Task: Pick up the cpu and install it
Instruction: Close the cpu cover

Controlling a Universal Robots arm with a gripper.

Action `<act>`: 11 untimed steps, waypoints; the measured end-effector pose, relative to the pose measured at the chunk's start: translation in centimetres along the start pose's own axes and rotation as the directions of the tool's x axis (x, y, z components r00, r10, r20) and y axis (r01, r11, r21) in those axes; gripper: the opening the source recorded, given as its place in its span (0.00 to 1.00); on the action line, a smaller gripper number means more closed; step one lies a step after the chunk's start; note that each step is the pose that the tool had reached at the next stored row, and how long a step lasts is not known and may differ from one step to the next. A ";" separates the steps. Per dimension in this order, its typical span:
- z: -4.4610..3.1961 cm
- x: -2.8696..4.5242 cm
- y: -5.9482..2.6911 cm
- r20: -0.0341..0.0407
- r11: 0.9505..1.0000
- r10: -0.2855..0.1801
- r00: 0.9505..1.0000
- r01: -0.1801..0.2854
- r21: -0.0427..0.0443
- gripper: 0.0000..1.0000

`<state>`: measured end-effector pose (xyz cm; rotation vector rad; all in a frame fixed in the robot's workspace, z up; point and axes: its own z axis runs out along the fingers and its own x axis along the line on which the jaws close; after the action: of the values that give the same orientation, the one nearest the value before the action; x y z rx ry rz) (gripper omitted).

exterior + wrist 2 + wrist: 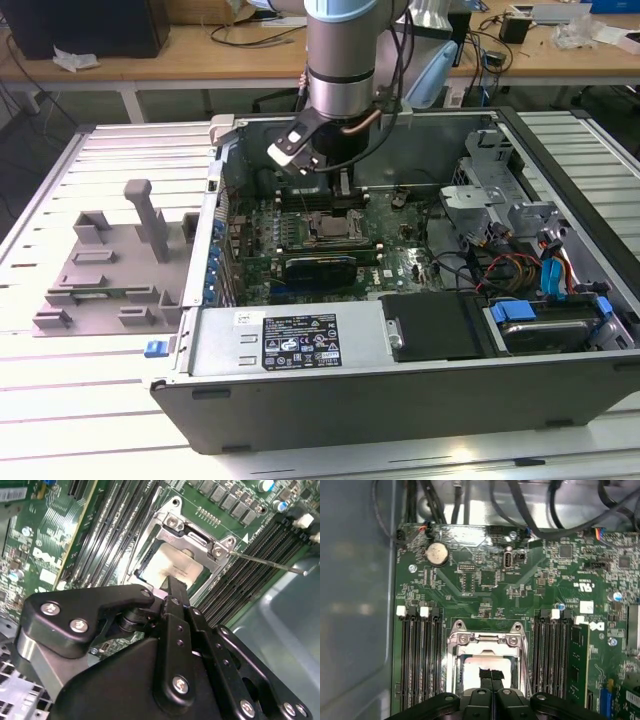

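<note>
— Which step is in hand?
— The seating end of the install, I'd judge. The gripper (490,674) hangs right over the metal socket frame (485,639), and the cpu (472,666) lies flat inside that frame, directly beneath the fingertips rather than carried in the air
— And the fingers?
— Pressed together, with nothing visible between them. Whether the tips touch the cpu or hover just above it, I cannot tell
— What would a next move call for?
— My guess: a straight, gentle vertical motion with no sideways drag, since memory slots (420,655) crowd either side of the fingers
— How does the cpu look?
— A pale, silvery square, level, its edges parallel to the frame, partly hidden by the fingertips in both wrist views
</note>
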<state>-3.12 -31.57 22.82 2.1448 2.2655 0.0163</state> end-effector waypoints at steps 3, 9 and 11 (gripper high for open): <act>0.00 0.00 0.00 -0.001 0.998 -0.057 0.998 0.057 0.000 0.11; 0.00 0.00 0.00 -0.004 0.981 -0.193 0.981 0.193 -0.002 0.11; 0.00 0.00 0.00 -0.006 0.963 -0.268 0.963 0.268 -0.003 0.11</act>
<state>-3.12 -31.57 22.82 1.8190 2.5362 0.0205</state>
